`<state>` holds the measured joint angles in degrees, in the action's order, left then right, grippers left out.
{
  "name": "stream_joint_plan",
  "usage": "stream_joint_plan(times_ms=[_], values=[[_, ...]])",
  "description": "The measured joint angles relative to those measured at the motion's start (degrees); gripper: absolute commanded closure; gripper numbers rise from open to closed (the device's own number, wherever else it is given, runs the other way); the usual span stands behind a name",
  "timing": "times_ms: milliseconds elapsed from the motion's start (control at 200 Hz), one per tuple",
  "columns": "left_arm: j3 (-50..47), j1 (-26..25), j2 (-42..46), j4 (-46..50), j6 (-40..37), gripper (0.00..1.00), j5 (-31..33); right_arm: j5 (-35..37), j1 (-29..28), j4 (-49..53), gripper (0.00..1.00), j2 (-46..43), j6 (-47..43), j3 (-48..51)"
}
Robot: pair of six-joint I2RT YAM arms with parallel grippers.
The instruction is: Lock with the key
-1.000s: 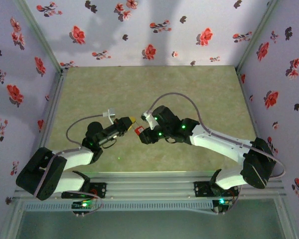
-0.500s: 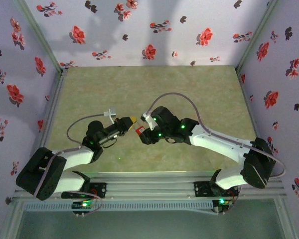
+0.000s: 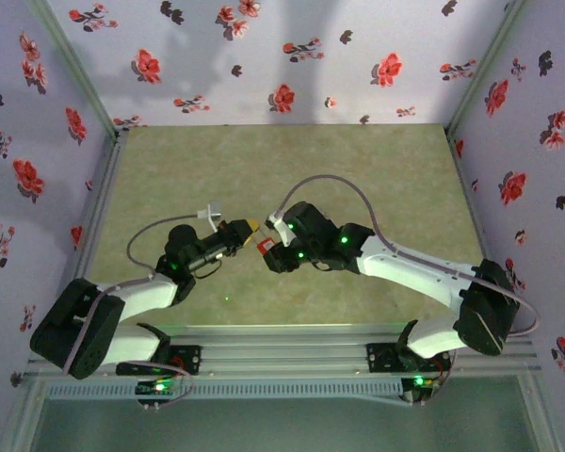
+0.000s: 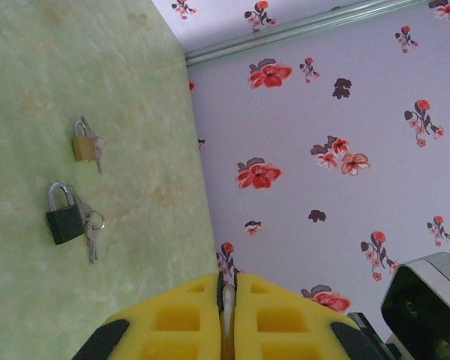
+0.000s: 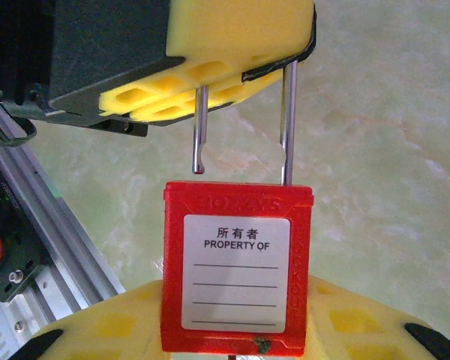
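A red padlock (image 5: 236, 274) with a white "PROPERTY OF" label stands upright in my right gripper (image 5: 236, 296), whose yellow fingers are shut on its body. Its steel shackle (image 5: 287, 120) is open: one leg sits in the body, the other hangs free above it. My left gripper (image 5: 232, 45) is shut on the shackle's top bend, which is hidden between the fingers. In the left wrist view a thin strip of metal (image 4: 228, 300) shows between the closed left gripper (image 4: 226, 281). From above, the left gripper (image 3: 251, 226) meets the padlock (image 3: 262, 247) over the table's middle. The key is hidden.
A brass padlock (image 4: 82, 146) and a black padlock (image 4: 64, 217) lie on the green table (image 4: 135, 90) near the flowered wall (image 4: 322, 150), each with a small ring hanging on it. The aluminium rail (image 5: 45, 225) runs along the near edge.
The left gripper's fingers have pinched a little tighter on the shackle. Both arms have barely shifted, and the right gripper's hold is the same.
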<state>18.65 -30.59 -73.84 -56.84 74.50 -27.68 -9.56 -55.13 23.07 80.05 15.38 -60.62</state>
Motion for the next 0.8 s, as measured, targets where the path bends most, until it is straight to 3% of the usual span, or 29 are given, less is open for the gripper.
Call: stream_joint_plan(times_ms=[800], values=[[2.29, -0.35, 5.68, 12.46, -1.36, 1.00, 1.99, 1.05, -0.39, -0.35, 1.00, 0.00, -1.90, 0.02]])
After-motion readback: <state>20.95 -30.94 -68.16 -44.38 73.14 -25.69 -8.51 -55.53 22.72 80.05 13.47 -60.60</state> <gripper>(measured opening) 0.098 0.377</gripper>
